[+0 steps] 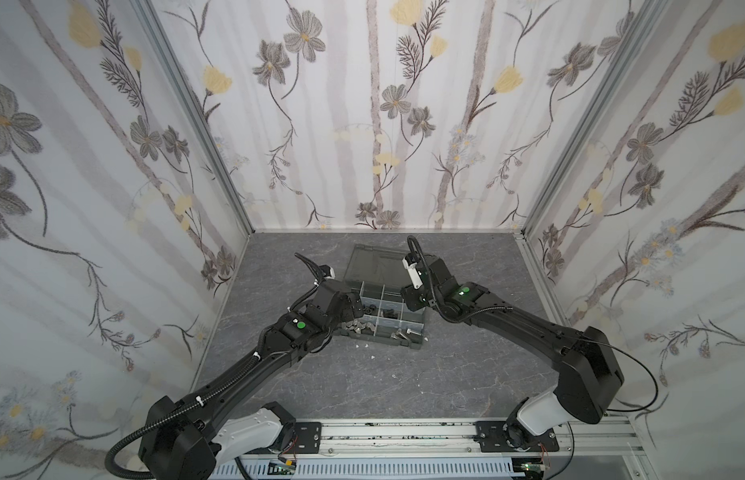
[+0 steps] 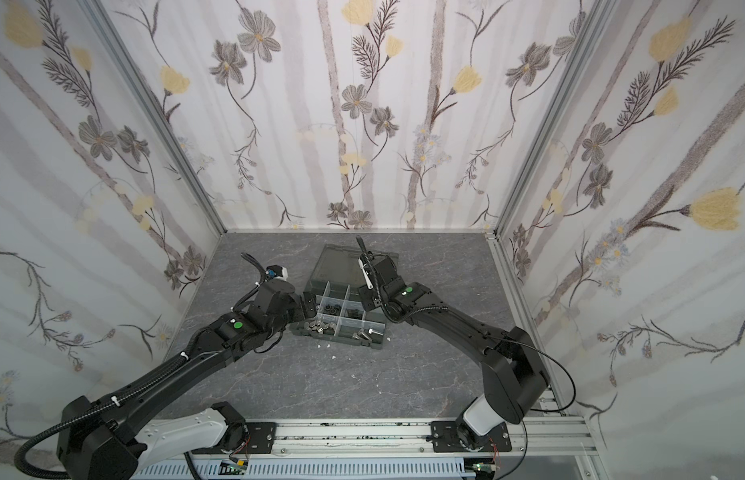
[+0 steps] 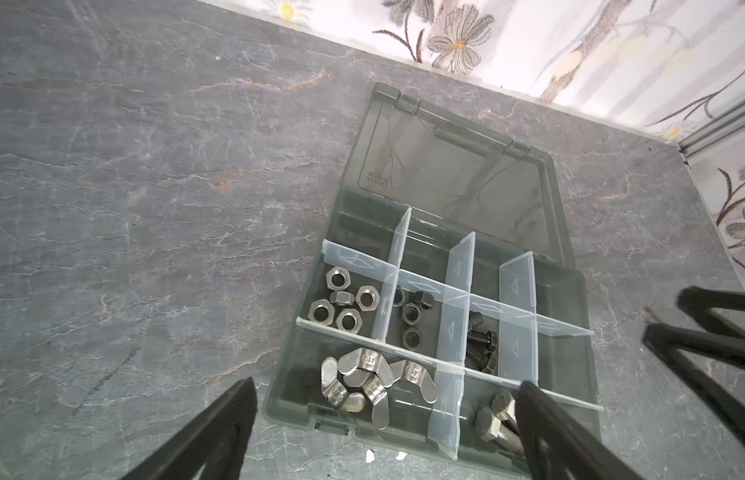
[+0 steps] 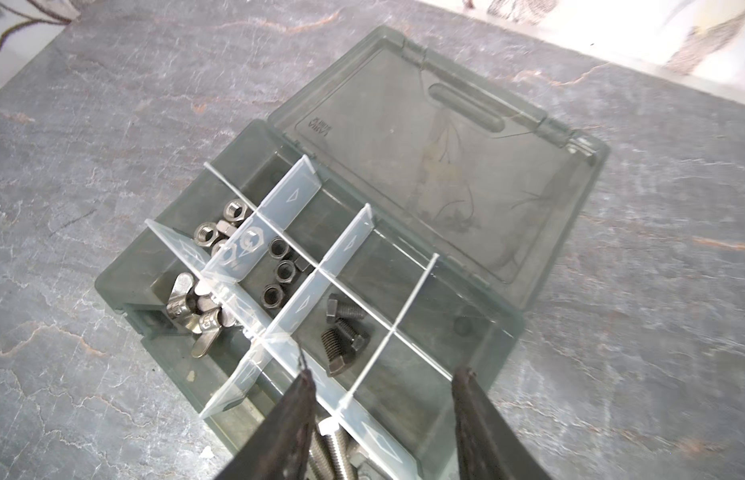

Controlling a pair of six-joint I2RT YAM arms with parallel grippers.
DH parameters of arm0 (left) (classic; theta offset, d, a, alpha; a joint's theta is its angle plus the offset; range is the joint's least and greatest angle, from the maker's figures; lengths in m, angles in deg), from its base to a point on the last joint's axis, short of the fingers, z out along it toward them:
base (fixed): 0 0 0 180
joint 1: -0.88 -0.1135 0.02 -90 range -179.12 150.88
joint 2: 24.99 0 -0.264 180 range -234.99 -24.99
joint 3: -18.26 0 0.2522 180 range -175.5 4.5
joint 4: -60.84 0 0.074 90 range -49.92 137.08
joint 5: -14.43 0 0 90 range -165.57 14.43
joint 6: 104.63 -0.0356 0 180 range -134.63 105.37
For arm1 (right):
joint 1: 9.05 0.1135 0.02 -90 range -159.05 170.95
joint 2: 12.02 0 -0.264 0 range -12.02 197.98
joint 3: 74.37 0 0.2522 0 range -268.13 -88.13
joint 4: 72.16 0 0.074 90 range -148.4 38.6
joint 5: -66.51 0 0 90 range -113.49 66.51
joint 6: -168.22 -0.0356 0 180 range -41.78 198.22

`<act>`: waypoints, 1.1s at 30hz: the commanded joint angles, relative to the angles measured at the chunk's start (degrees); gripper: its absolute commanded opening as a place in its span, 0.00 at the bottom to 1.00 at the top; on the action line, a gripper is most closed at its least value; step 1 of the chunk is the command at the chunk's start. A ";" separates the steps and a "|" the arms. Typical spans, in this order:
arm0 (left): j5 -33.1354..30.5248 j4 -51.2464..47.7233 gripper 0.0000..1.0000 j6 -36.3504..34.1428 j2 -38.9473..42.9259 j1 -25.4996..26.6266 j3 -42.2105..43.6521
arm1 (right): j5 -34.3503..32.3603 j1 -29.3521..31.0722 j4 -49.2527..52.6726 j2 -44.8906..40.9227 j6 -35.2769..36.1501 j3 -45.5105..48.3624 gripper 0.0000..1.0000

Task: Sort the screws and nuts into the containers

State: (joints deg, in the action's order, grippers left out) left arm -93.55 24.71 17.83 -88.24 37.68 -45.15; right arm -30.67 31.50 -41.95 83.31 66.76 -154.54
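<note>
Surveying the table point(image 1: 404, 382), we are seeing the organiser box point(image 3: 294, 374) with left fingers point(image 3: 221, 432) and right fingers point(image 4: 292, 424) hovering above it, spread and empty, its containers point(image 3: 460, 286) holding all visible screws point(image 3: 481, 345) and nuts point(image 3: 341, 303) by kind, sorting seemingly finishing.

A grey veined table point(image 1: 404, 386) carries an open box point(image 1: 387, 341), with its lid point(image 1: 375, 262) swung out beyond the box. Small white flecks point(image 1: 373, 356) lie scattered on the table just before the box's front wall.
</note>
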 commanded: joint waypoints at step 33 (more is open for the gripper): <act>-15.32 74.16 1.00 -18.91 12.68 -26.31 49.71 | -21.36 -32.73 -67.63 -40.33 3.97 63.93 1.00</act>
State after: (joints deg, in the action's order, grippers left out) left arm -111.05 89.84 -2.58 -74.23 13.13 4.16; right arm -52.76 0.01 -100.35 41.02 70.36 -90.26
